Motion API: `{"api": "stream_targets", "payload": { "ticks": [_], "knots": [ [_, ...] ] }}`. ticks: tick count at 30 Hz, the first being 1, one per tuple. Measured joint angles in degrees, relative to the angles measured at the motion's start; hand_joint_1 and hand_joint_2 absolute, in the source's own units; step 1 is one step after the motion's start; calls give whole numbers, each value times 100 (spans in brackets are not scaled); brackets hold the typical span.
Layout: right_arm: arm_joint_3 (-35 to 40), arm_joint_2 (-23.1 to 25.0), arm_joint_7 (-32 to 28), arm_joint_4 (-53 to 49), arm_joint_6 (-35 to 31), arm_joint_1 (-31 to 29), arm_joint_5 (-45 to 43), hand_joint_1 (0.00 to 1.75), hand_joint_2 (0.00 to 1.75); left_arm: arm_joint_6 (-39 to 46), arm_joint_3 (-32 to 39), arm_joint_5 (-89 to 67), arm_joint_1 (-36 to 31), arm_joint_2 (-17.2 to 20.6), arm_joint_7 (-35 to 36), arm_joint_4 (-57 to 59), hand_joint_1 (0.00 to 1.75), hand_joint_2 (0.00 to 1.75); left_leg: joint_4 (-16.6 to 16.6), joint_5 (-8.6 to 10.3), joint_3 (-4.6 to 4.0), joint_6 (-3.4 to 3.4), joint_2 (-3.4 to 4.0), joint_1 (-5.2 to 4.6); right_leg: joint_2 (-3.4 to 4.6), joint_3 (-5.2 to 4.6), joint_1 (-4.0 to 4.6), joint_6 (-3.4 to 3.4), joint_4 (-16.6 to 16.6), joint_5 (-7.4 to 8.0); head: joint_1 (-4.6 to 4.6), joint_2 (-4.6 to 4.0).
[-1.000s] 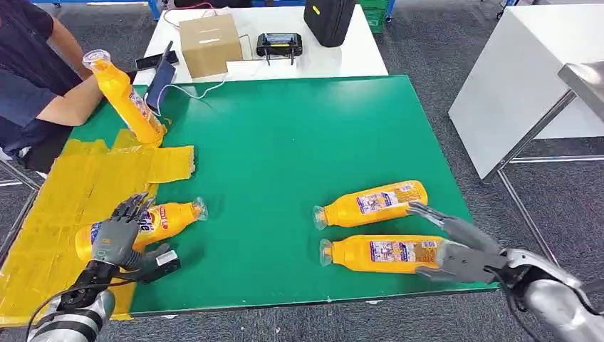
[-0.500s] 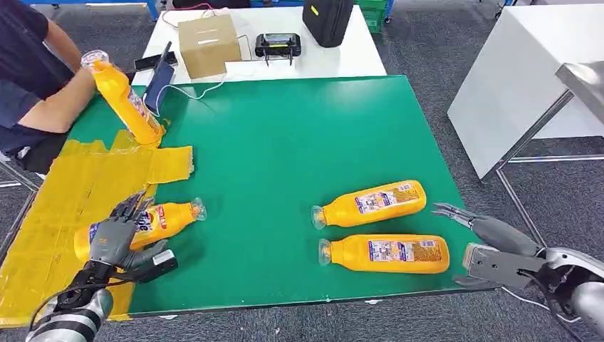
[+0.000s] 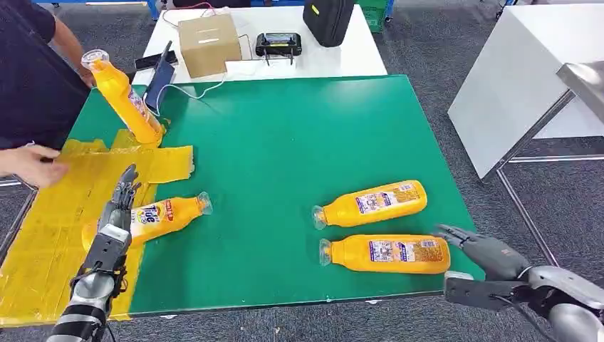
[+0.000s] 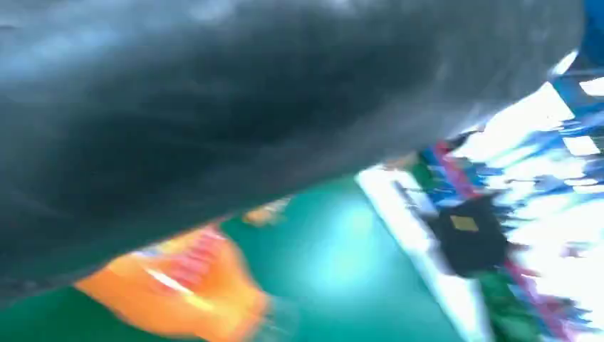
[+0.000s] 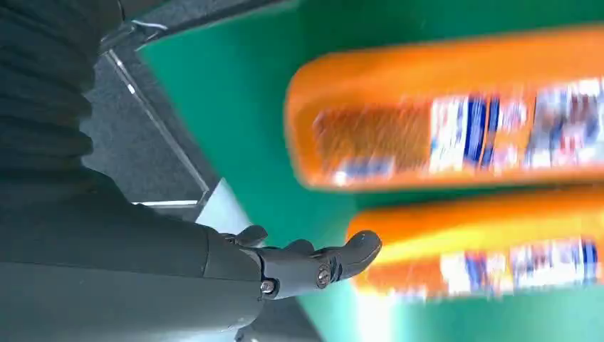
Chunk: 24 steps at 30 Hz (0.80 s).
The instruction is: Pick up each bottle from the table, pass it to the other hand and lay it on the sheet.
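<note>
- The left hand [image 3: 117, 214] is at the near left of the green table [image 3: 285, 128], over the edge of the yellow sheet [image 3: 64, 221]. Its fingers are stretched out, pointing to the far side, and it grasps nothing; it is well above the bottle lying there.
- The right hand [image 3: 478, 251] is at the near right corner of the table, close to the base of the nearest bottle. The fingers are apart and a little bent, and the hand is empty (in the right wrist view one finger [image 5: 349, 253] shows near the bottle, but I cannot tell if it touches).
- The bottle on the sheet [image 3: 153, 217] lies on its side, the body on the yellow sheet and the cap end over the green surface, pointing right. It is orange-yellow with a white, red and blue label.
- Two more bottles lie on their sides at the near right, caps pointing left: the farther bottle [image 3: 370, 203] is a little tilted, and the nearer bottle [image 3: 384, 254] lies almost parallel to the table edge. They are close together but apart.
- A tilted bottle [image 3: 125, 100] stands at the far left with its base at the far edge of the sheet.
- A person's hand [image 3: 32, 164] is above the left part of the sheet.
- A cardboard box [image 3: 209, 44] stands on the white table [image 3: 356, 57] beyond; it looks closed.
</note>
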Motion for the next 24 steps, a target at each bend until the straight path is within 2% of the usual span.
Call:
{"api": "stream_targets", "payload": {
  "ticks": [8, 15, 22, 23, 24],
  "knots": [
    [736, 919, -231, 1187, -279, -672, 707, 0, 175, -168, -148, 59, 19, -286, 0, -502, 0, 0, 0, -2, 2, -2, 30, 6, 18, -7, 7, -1, 1, 1, 2, 0],
    [1182, 1874, -314, 2479, -963, -1536, 1730, 0, 175, -334, -151, 88, -15, -423, 0, -561, 0, 0, -1, -7, 32, -8, 64, 12, 55, 5, 11, -6, 0, 3, 0, 0],
    [1372, 2475, -286, 3290, -1176, -2023, 2122, 0, 175, -439, -151, 7, -40, -515, 0, -561, 0, 0, -1, -18, 87, -20, 89, 19, 80, 48, 17, -10, -1, 2, 2, 0],
    [1385, 2517, -286, 3350, -1176, -2063, 2133, 168, 175, -439, -151, 7, -46, -527, 0, -561, 0, 0, -1, -22, 97, -22, 91, 21, 81, 58, 18, -11, -2, 1, 2, 0],
    [1389, 2556, -286, 3411, -1175, -2096, 2137, 175, 175, -439, -151, 7, -47, -533, 0, -561, 0, 0, -1, -25, 104, -22, 94, 24, 81, 63, 20, -11, -2, 0, 4, 0]
  ]
}}
